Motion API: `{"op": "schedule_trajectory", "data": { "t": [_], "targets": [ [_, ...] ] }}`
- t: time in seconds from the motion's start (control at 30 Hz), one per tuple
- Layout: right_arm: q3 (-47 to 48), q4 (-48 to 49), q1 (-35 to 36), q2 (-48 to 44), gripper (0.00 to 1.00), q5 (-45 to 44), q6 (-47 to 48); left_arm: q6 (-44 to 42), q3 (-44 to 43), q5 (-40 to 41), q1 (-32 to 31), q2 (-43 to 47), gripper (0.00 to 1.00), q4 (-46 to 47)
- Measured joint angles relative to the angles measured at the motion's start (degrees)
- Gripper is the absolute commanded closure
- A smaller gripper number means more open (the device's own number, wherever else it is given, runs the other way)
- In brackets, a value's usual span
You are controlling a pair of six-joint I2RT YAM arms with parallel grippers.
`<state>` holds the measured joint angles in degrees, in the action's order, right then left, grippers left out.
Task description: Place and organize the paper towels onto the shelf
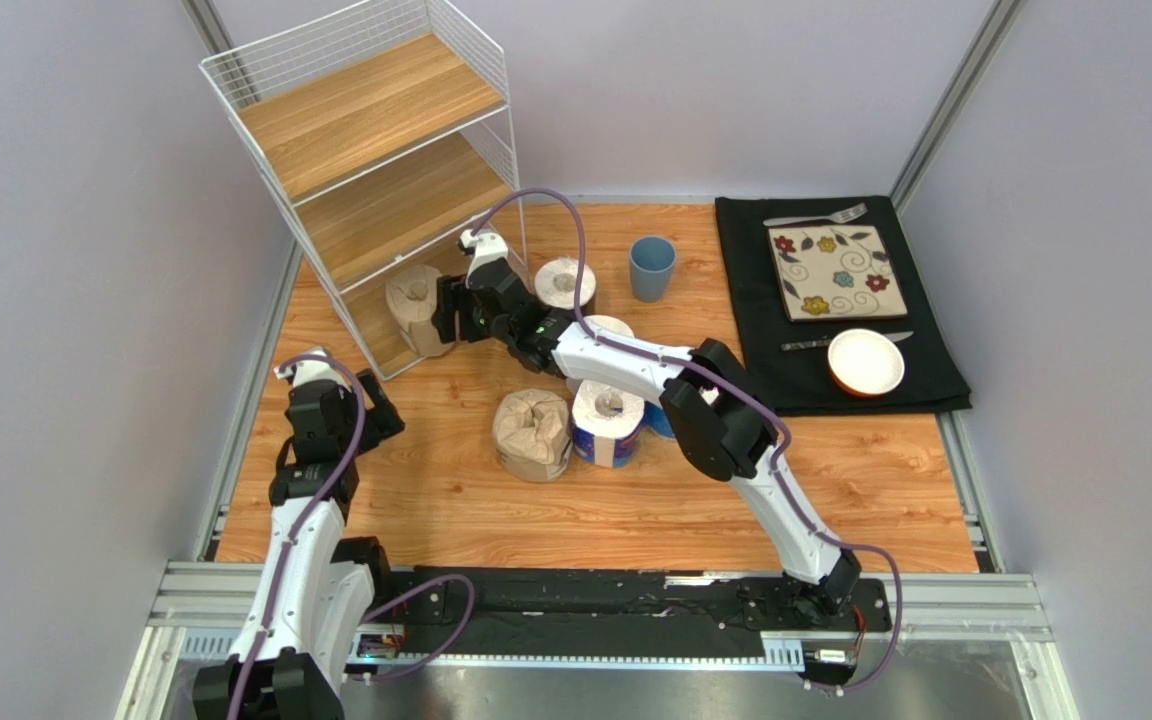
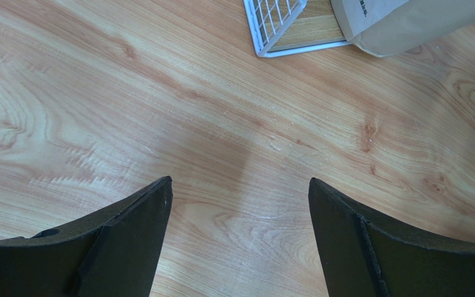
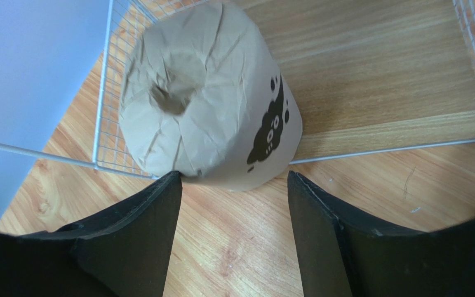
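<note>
A tall white wire shelf (image 1: pixel 372 113) with three wooden boards stood at the far left of a wooden desk (image 1: pixel 432 495). A brown paper towel roll (image 3: pixel 203 93), its wrapper crumpled, sat at the front edge of the shelf's bottom board, partly over the wire rim. The right claw (image 3: pixel 232 176) was just in front of it, fingers apart at the roll's near side and not clamped on it. The left claw (image 2: pixel 240 182) hung with its fingers apart above bare desk, near the shelf's corner. A second brown roll (image 1: pixel 533 434) and a blue-wrapped roll (image 1: pixel 606 423) stood side by side mid-desk. A pale roll (image 1: pixel 564 284) stood near a blue cup (image 1: pixel 651 269).
</note>
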<state>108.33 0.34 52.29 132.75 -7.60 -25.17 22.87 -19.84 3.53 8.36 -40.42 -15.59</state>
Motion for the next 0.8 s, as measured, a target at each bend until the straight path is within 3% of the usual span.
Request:
{"op": "schedule_trajectory", "data": {
  "t": [0.47,0.8],
  "targets": [
    [-0.42,-2.38,0.04,1.25,0.33,-0.50,0.13,0.00,0.00,0.00,0.00,-0.26,0.11,0.00],
    [9.60,-4.35,0.04,8.20,0.33,-2.95,0.22,0.00,0.00,-0.02,0.00,-0.66,0.11,0.00]
  ]
}}
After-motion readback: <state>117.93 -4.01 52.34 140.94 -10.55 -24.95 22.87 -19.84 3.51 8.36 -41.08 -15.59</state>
